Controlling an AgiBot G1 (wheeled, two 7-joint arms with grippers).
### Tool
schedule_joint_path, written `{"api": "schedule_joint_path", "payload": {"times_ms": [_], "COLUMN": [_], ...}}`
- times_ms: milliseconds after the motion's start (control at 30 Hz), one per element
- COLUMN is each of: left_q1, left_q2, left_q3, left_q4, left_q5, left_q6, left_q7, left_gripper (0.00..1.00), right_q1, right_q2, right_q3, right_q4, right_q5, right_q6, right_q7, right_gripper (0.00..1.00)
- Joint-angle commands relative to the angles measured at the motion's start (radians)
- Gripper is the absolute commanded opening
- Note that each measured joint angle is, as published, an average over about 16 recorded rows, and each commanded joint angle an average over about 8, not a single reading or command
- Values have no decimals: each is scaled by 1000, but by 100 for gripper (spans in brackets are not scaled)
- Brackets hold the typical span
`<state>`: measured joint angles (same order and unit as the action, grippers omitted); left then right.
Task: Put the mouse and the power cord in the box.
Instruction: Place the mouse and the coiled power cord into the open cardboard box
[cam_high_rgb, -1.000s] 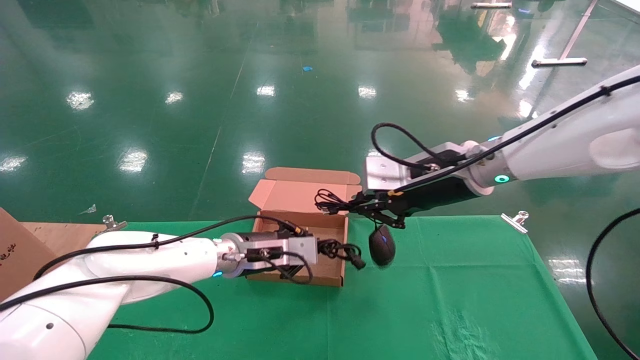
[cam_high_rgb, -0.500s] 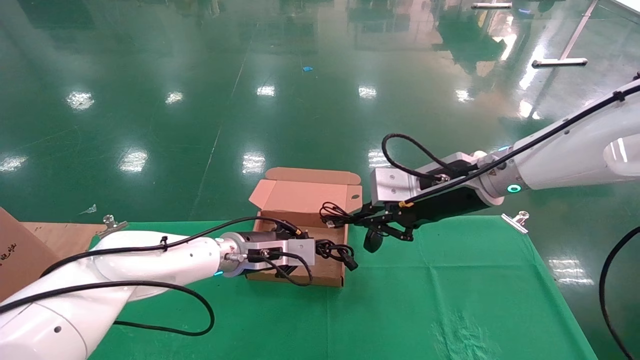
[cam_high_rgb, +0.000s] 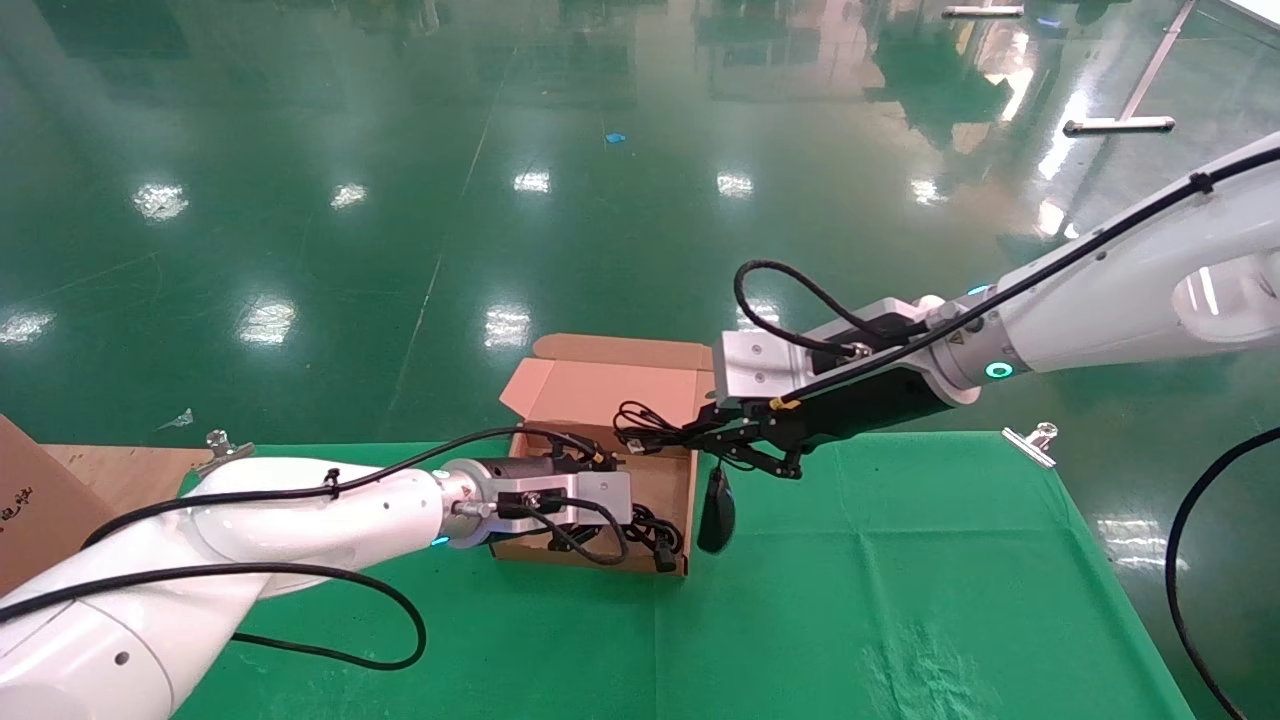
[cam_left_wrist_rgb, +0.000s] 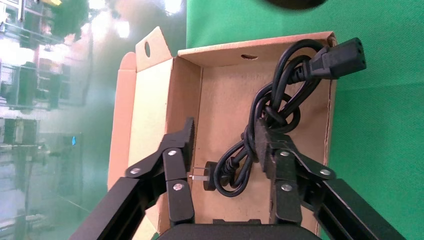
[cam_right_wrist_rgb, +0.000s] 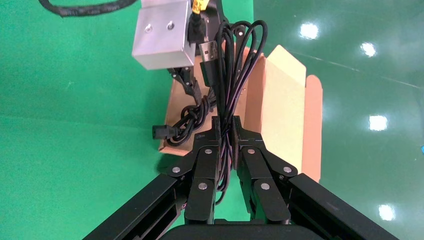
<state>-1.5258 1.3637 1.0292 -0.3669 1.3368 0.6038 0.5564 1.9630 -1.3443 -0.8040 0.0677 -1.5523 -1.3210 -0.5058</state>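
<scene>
Head view: right pincer (cam_high_rgb: 700, 430) grips the thin cable, so the small black oval mouse (cam_high_rgb: 716, 512) hangs at 6 o'clock, just outside the tan cardboard box (cam_high_rgb: 690, 470). Left pincer (cam_left_wrist_rgb: 225, 150) stands open around the thick black power cord (cam_left_wrist_rgb: 280, 100) inside.

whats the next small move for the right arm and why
Probably shift the right claw a little toward the box and lower. It is shut on the mouse's thin cable, and the mouse dangles just outside the box's wall. The left claw is open above the power cord lying inside.
</scene>
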Motion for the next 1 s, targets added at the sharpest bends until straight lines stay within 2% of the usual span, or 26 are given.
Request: {"api": "schedule_joint_path", "payload": {"times_ms": [33,167,400,667,1000], "left_q1": [-1,-12,-29,-45,-10], "left_q2": [0,-3,-17,-79,-168], "left_q3": [10,2,-20,-67,-141], "left_q4": [-5,11,76,141,183], "left_q5": [-13,-56,-116,-190,-295], "left_q6": [2,-29,-74,30,170], "left_q7": [-2,20,64,141,268], "left_gripper": [100,100,100,100,100], "right_q1": [2,-10,-70,-152,-232], "right_q2": [-3,-12,-23,-29,-31], "right_q3": [0,-4,-22,-102,-278], "right_q4": [4,40,161,317,448], "right_q5": [1,1,14,48,84], "right_q6": [-2,52,242,389,508], "right_q7": [4,18,55,129,224], "right_gripper": [0,0,0,0,0]}}
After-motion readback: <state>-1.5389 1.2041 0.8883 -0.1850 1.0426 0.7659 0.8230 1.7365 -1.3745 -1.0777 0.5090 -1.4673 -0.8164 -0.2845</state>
